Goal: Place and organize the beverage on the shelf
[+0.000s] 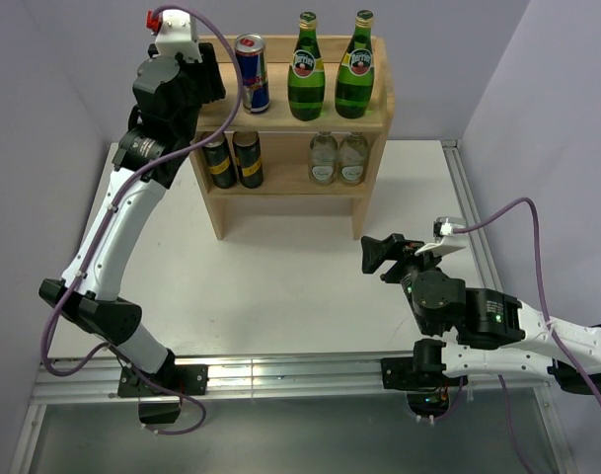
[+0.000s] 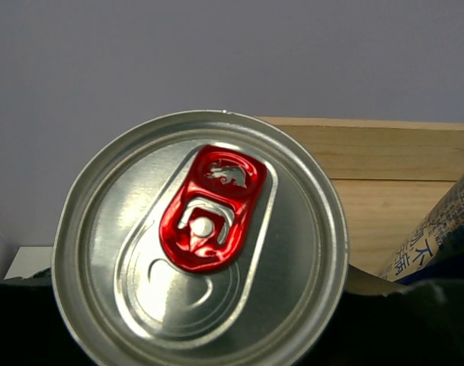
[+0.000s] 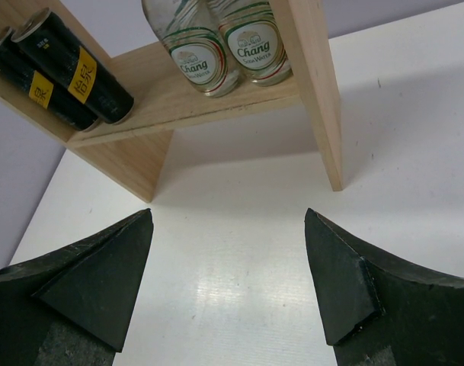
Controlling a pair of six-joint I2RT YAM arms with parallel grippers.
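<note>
A white table (image 1: 280, 286) carries a light wooden two-tier shelf (image 1: 372, 193) at its far side; the left arm (image 1: 122, 212) reaches up to the shelf's top left corner, while the right gripper (image 1: 379, 259) hovers low over the table, well apart from the shelf, its fingers spread wide with nothing between them; on the top tier two green bottles (image 1: 306, 67) (image 1: 356, 65) stand side by side, with one blue-and-silver can (image 1: 251, 71) just to their left; the lower tier holds two clear glass bottles (image 1: 323, 158) (image 1: 353, 158) on the right and two black-and-gold cans (image 1: 219, 160) (image 1: 247, 158) on the left; the left gripper (image 1: 203, 79) sits just left of the blue-and-silver can, and its wrist view is filled by a silver-topped can (image 2: 201, 244) with a red pull tab (image 2: 214, 207), upright, shelf wood behind it; its fingers are mostly hidden, but they clamp this can; this looks like the last drink being set beside its twin; the next move likely calls for the can standing flat on the top tier, then opening and lifting straight up without nudging the neighbour.
</note>
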